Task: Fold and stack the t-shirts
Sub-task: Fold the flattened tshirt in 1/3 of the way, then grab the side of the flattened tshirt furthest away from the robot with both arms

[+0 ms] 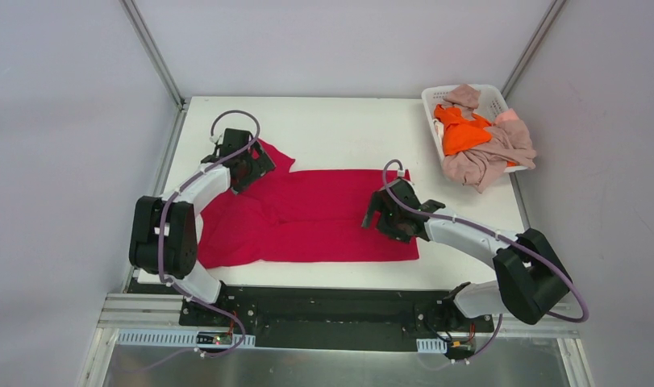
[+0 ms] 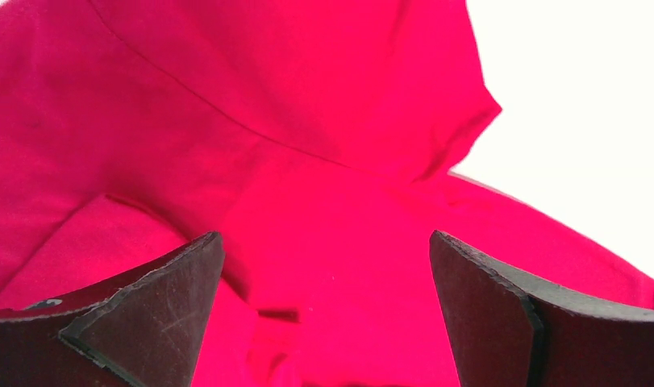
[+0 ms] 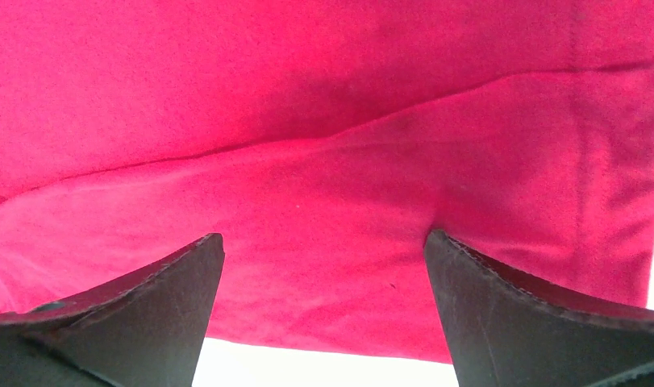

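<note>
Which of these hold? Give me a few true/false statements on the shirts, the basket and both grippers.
1. The red t-shirt lies spread on the table. True.
2. The left gripper is shut on the red t-shirt. False: its jaws stand open over the cloth near a sleeve and grip nothing.
3. The orange t-shirt is in the white basket. True.
4. The right gripper is over the basket. False: it is over the right part of the red t-shirt, jaws open.
5. The pink-beige t-shirts sit folded in a stack on the table. False: they are crumpled in the basket, and some cloth drapes over its rim.
</note>
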Robot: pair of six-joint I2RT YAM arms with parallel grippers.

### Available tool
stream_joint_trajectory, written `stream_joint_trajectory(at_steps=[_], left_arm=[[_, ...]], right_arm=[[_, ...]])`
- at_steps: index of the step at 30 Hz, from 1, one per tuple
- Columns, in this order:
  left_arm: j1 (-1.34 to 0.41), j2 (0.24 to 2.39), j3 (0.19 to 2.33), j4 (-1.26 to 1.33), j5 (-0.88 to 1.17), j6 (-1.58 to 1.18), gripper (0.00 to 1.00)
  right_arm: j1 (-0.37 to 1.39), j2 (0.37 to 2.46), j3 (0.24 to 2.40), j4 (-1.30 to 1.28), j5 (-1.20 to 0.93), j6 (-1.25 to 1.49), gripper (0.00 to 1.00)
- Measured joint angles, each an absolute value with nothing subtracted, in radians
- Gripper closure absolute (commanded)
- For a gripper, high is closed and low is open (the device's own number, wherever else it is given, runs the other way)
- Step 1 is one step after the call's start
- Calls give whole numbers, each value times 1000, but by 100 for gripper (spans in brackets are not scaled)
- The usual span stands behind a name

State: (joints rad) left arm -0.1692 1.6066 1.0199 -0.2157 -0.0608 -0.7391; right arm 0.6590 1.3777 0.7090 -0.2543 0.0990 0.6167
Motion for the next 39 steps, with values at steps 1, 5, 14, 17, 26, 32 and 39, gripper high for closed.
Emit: stream_joint_trajectory(at_steps=[1,5,14,17,26,32,39], left_arm=[[-169,1588,1016,-219,-60,-733,1],[-169,1458,974,-229,-62,-714,1],[-152,1333,1001,-299,-111,-647,1],[-120,1468,1184,-342,-85,-605,1],[-67,2114,1919,-476,-51,-418,17],[-57,2412,2181,-591,-9,-302,40],[-55,2469,2198,-659,22,-261,44]], right_arm=[[659,1370,709,-266,102,615,1],[659,1320,715,-307,104,603,1],[625,1264,867,-424,158,549,1],[539,1280,963,-463,182,545,1],[406,1501,1149,-473,227,521,1],[397,1598,1209,-472,229,492,1],[380,1647,1213,-475,226,485,1]])
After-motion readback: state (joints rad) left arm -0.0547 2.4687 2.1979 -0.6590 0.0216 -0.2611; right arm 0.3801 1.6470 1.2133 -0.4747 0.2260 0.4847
